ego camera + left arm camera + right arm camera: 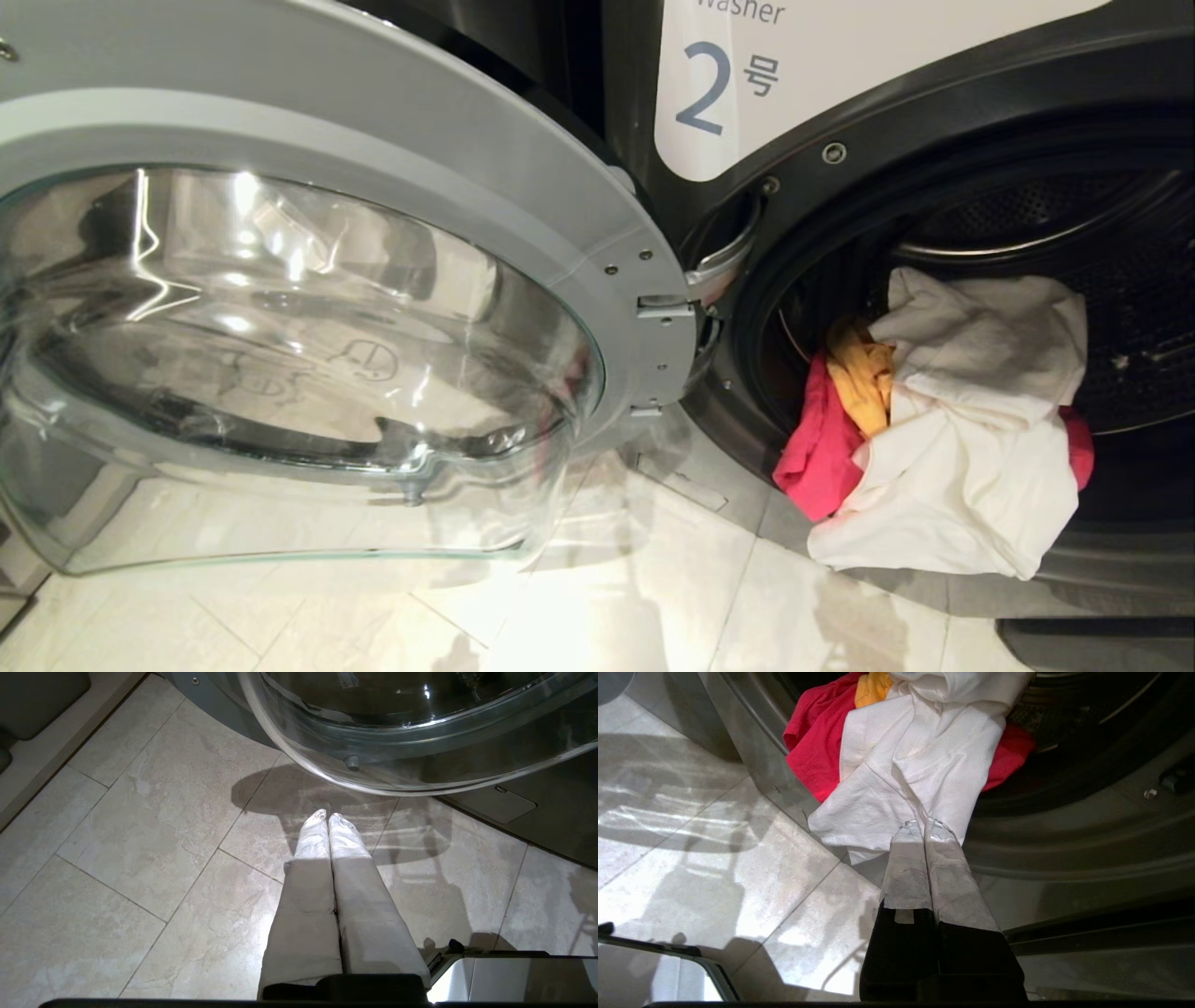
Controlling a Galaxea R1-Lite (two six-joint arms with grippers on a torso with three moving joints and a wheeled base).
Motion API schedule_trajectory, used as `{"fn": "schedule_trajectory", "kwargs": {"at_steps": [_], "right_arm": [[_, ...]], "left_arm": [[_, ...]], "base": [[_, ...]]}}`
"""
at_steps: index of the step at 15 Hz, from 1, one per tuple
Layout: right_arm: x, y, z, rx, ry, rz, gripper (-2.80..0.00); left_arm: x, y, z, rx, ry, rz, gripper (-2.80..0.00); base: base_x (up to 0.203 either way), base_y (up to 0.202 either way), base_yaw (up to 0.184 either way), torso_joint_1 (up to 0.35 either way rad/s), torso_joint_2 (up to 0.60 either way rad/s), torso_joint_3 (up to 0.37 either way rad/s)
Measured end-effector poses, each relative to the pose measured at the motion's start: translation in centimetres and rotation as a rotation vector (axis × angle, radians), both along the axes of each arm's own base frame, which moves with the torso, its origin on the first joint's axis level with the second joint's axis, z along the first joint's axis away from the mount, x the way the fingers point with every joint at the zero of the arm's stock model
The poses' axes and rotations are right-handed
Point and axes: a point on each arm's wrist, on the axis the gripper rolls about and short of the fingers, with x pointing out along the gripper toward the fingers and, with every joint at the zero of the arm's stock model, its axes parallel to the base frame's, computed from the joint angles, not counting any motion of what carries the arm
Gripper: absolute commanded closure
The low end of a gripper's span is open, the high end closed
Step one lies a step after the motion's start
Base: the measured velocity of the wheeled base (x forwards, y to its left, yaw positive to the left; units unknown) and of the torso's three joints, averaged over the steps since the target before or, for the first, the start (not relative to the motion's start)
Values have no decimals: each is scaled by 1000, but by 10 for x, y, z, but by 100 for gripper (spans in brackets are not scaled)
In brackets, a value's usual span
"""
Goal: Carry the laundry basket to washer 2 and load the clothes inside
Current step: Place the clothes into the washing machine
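Washer 2 (pixel 840 159) stands with its round glass door (pixel 280 355) swung wide open to the left. The clothes (pixel 952 439) lie in the drum mouth: a white garment (pixel 915 765) spills over the lower rim toward the floor, with pink-red (pixel 817 742) and yellow-orange (pixel 873 688) pieces behind it. My right gripper (pixel 923 823) is shut and empty, its tips just below the white garment's hanging edge. Over the floor tiles beneath the open door, my left gripper (pixel 327 815) is shut on nothing. The laundry basket is out of view.
The open door's glass bowl (pixel 420 732) hangs low over the beige floor tiles (pixel 607 607). A dark panel of the washer's base (pixel 514 805) lies to one side. Part of my own base (pixel 514 975) shows near the left arm.
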Motion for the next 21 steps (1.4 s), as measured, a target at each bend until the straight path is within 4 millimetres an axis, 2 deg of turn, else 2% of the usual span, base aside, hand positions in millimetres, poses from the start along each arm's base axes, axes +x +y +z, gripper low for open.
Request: {"fn": "schedule_trajectory", "kwargs": {"at_steps": [2,5,8,9,10,13,16,19,21], "right_arm": [[1,0,0,-27,10,1,0],[10,1,7,-32,133,42,0],[28,3,22,-31,386,158,0],[37,4,29,-21,480,186,-239],[49,6,35,4,580,208,-280],[87,16,55,136,795,234,-280],[123,33,62,277,958,214,-280],[154,56,68,408,1003,134,-280],[169,73,67,425,957,34,-280]], "left_arm": [[0,0,0,0,0,-1,0],[0,0,0,0,0,-1,0],[0,0,0,0,0,-1,0],[0,0,0,0,0,-1,0],[0,0,0,0,0,-1,0],[0,0,0,0,0,-1,0],[0,0,0,0,0,-1,0],[0,0,0,0,0,-1,0],[0,0,0,0,0,-1,0]], "base": [[0,0,0,0,0,0],[0,0,0,0,0,0],[0,0,0,0,0,0],[0,0,0,0,0,0],[0,0,0,0,0,0],[0,0,0,0,0,0],[0,0,0,0,0,0],[0,0,0,0,0,0],[0,0,0,0,0,0]]}}
